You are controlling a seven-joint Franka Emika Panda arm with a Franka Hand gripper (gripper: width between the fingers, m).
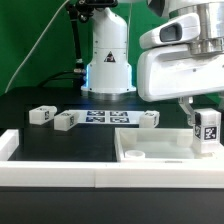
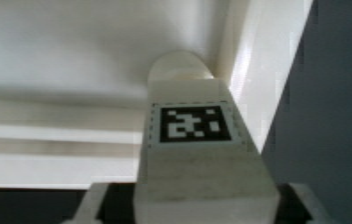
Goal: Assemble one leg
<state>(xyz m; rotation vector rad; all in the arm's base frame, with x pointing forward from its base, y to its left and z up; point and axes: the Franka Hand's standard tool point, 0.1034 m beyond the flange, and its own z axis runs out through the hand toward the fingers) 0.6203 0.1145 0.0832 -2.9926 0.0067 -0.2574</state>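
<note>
White leg clamped in gripper | near panel edge, exterior view's right | other legs well apart

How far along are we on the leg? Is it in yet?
Done: one small white plastic leg with a square tag is off the table, clamped in the end effector. In hand: it stands upright over the large flat white panel, near its edge on the exterior view's right. Left: seating it; the hole is hidden, so I cannot tell whether it has entered. Three other legs lie loose.
</note>
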